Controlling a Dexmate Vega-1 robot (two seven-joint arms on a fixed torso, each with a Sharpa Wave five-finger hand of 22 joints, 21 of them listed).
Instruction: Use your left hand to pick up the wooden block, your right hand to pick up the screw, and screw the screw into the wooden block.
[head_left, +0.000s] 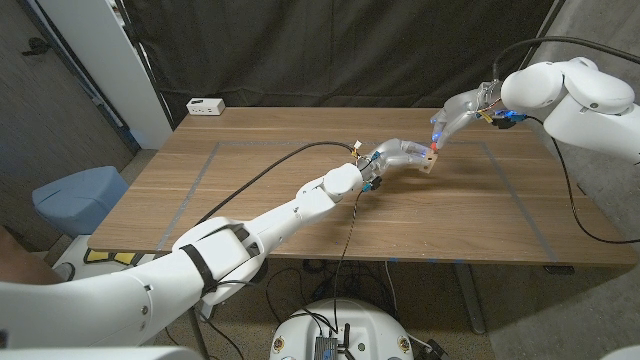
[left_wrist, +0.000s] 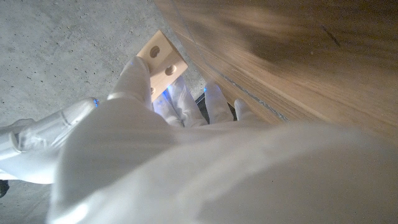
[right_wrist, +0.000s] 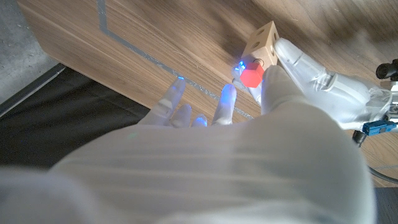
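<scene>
1. Wooden block (head_left: 430, 160) is held above the table (head_left: 310, 235) by the left hand (head_left: 398, 155)
2. Right wrist view: the right hand (head_left: 450, 118) pinches the red-headed screw (right_wrist: 250, 74) against the block's face
3. Left wrist view: three holes (left_wrist: 154, 51) show in the block

Left arm extends diagonally across the table, its left hand (head_left: 398, 155) raised above the surface, fingers (left_wrist: 138, 78) gripping the wooden block (head_left: 430, 160). Right arm reaches in from the far right side; the right hand (head_left: 462, 110) angles down, fingertips pinching the red-headed screw (right_wrist: 251, 76) against the block's face.
</scene>
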